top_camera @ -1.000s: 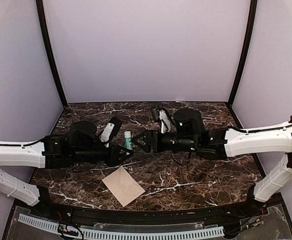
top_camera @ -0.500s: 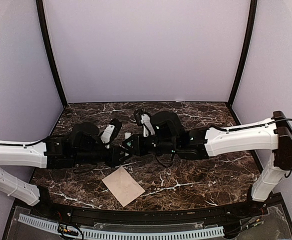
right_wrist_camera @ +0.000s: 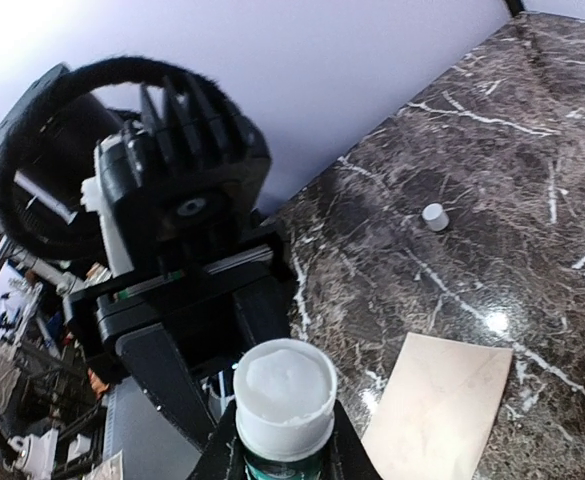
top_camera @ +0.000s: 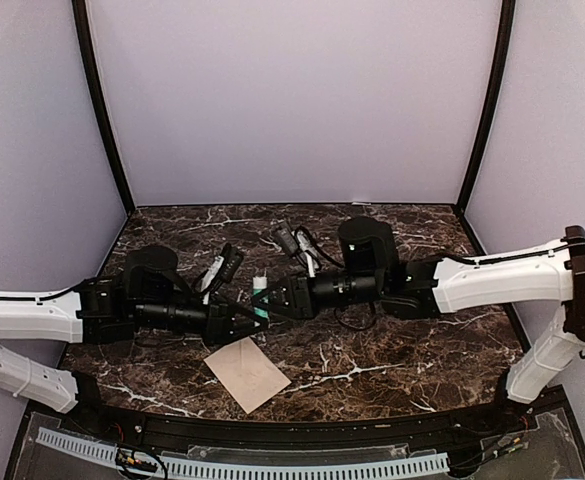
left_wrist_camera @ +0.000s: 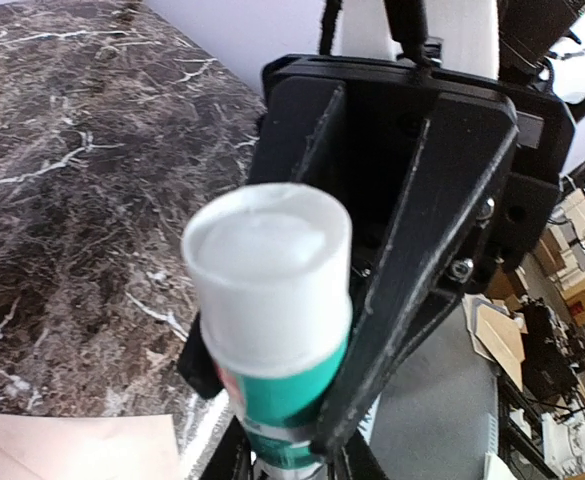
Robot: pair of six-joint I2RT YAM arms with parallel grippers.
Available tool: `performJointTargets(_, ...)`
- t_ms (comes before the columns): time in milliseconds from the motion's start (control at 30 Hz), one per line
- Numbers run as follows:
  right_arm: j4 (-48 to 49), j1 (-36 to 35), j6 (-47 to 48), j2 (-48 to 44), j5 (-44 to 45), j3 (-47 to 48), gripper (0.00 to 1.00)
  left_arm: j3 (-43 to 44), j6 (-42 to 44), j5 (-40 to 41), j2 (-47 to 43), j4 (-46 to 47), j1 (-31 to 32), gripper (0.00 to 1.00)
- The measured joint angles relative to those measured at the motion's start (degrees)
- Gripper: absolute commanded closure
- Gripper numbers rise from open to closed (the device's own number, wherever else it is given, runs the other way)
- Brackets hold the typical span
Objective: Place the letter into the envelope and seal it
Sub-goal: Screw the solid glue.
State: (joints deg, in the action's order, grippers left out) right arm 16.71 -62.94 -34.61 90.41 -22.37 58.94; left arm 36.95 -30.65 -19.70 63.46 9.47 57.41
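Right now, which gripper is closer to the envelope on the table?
Left. The left gripper hangs by the far corner of the envelope; the right gripper sits farther back and right.

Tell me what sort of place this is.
Probably a robotics lab test booth: plain lilac walls box in a marble-patterned table, a left arm and right arm are mounted at its near edge, and cluttered workbenches show beyond in the left wrist view.

Envelope (top_camera: pixel 247 372): small cream-beige paper rectangle lying flat on the dark marbled table (top_camera: pixel 422 350). It is turned diagonally, near the front edge, left of centre. Faint fold lines cross it; flap position indistinct.
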Motion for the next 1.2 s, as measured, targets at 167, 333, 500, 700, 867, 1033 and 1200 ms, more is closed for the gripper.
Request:
performJointTargets(167, 2.34, 1.05, 1.66, -0.11, -11.56, -0.13, 0.72, 0.0, -1.46, -9.29, -0.11, 2.49, -0.24, 1.0)
performJointTargets(333, 7.52, 0.74, 0.37, -1.49, -14.05, -1.66, 0.48, -0.11, -1.25, -10.8, -0.52, 7.17, 0.76, 1.0)
performJointTargets(500, 10.67, 0.42, -0.63, -4.2, -11.52, -4.22, 0.54, -2.58, -1.7, -7.3, -2.4, 13.2, 1.33, 1.0)
performJointTargets(700, 11.98, 0.0, -2.14, -4.13, -8.79, -5.6, 0.64, -2.99, -2.27, -6.34, -1.84, 14.97, 1.31, 1.0)
performJointTargets(867, 12.15, -0.52, -2.16, -4.09, -7.45, -5.6, 0.75, -2.99, -2.49, -6.62, -1.29, 15.34, 1.31, 1.0)
performJointTargets(1033, 11.34, -0.66, -0.59, -3.63, -6.49, -5.25, 1.0, -2.99, -3.61, -6.82, -0.74, 15.02, 1.25, 1.0)
performJointTargets(1200, 9.6, -0.87, 1.16, -3.76, -4.39, -5.09, 1.0, -2.78, -3.93, -4.74, -0.74, 13.03, 1.2, 0.59)
